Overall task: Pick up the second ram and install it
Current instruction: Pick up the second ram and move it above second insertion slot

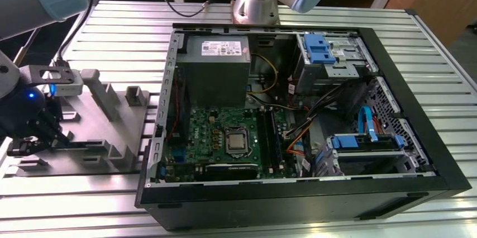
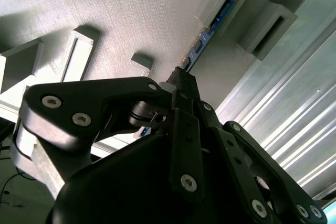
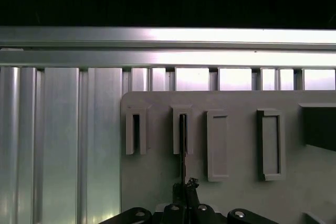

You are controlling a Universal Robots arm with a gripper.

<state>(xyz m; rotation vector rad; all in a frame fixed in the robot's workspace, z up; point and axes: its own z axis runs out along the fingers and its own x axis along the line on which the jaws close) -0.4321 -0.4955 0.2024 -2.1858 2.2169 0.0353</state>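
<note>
Table (image 1: 111, 25): jig (image 1: 111, 120) on ext view's left, PC case (image 1: 298, 204) just beside it on the right, open side up. In case: mobo (image 1: 201, 132) near-left, PSU (image 1: 216, 62) behind it, drive bay (image 1: 335, 53) far-right. Ram (image 3: 182, 145) on edge in jig slot, gripper (image 3: 185, 187) at its end, prob touching.

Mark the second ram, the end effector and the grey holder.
second ram (image 3: 182, 145): first wrist view, its thin edge.
end effector (image 3: 187, 185): first wrist view, its tip.
grey holder (image 1: 93, 134): exterior view, bare top surface.

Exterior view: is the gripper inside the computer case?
No, the gripper is at the grey holder, outside the case.
</note>
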